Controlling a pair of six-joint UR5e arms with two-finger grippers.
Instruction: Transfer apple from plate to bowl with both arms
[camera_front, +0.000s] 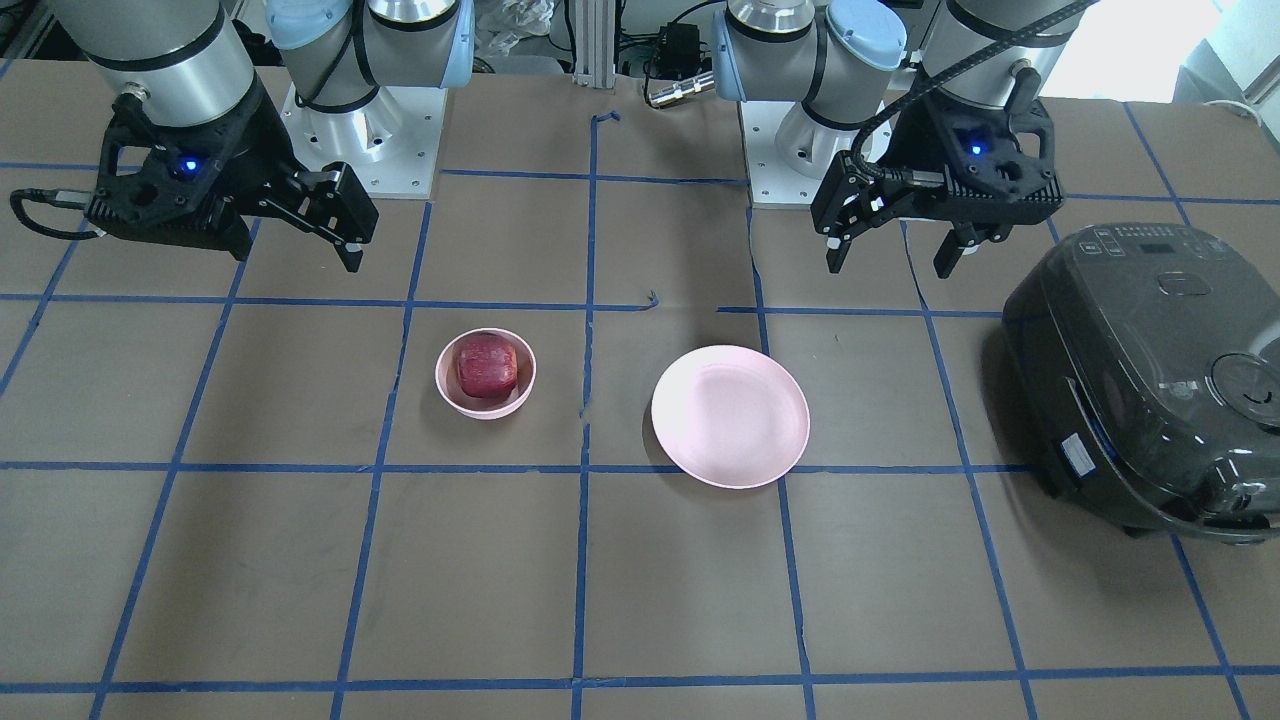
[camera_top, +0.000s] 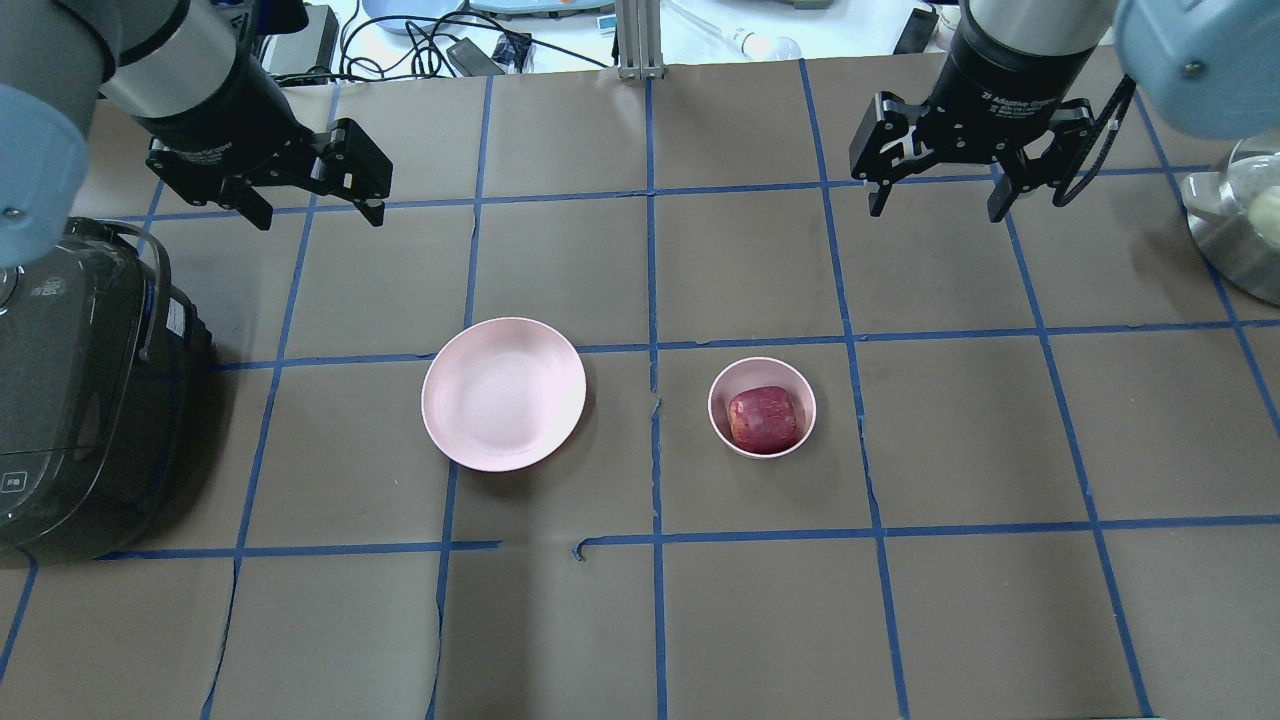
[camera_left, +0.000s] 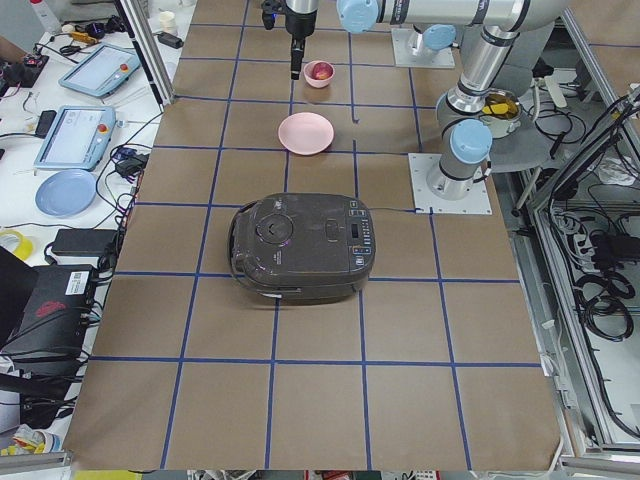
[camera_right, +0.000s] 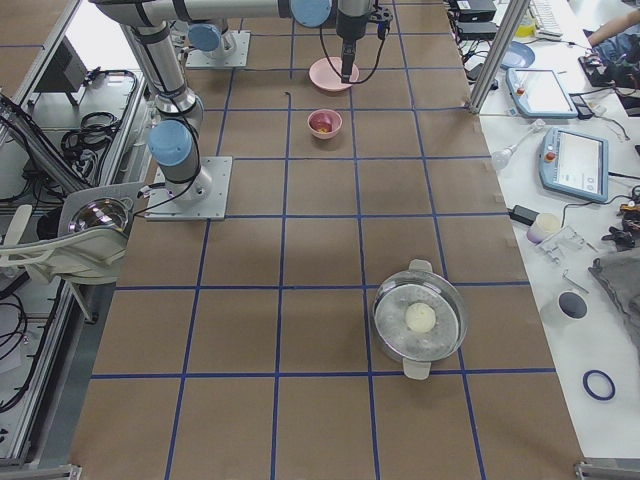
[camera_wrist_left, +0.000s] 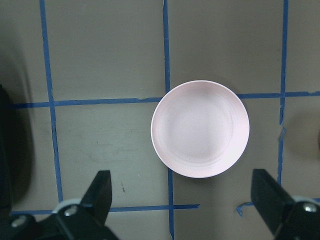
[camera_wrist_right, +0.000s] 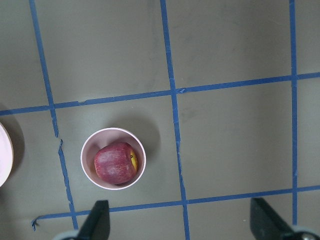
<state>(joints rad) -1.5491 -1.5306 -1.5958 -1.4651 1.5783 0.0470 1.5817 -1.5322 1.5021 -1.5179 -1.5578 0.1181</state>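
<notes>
The dark red apple (camera_front: 487, 366) (camera_top: 764, 418) lies inside the small deep pink bowl (camera_front: 442, 388) (camera_top: 716, 398). It also shows in the right wrist view (camera_wrist_right: 115, 163). The wide pink plate (camera_front: 730, 416) (camera_top: 503, 393) (camera_wrist_left: 200, 129) is bare, one grid square to the bowl's side. My left gripper (camera_top: 318, 215) (camera_front: 888, 265) hangs open and empty, high and set back from the plate. My right gripper (camera_top: 937, 212) (camera_front: 296, 255) hangs open and empty, high and set back from the bowl. Neither gripper touches anything.
A dark rice cooker (camera_top: 70, 400) (camera_front: 1150, 380) stands at the table's end on my left side. A steel pot (camera_top: 1240, 225) (camera_right: 420, 320) with a pale round thing in it stands on my right side. Blue tape lines grid the brown table.
</notes>
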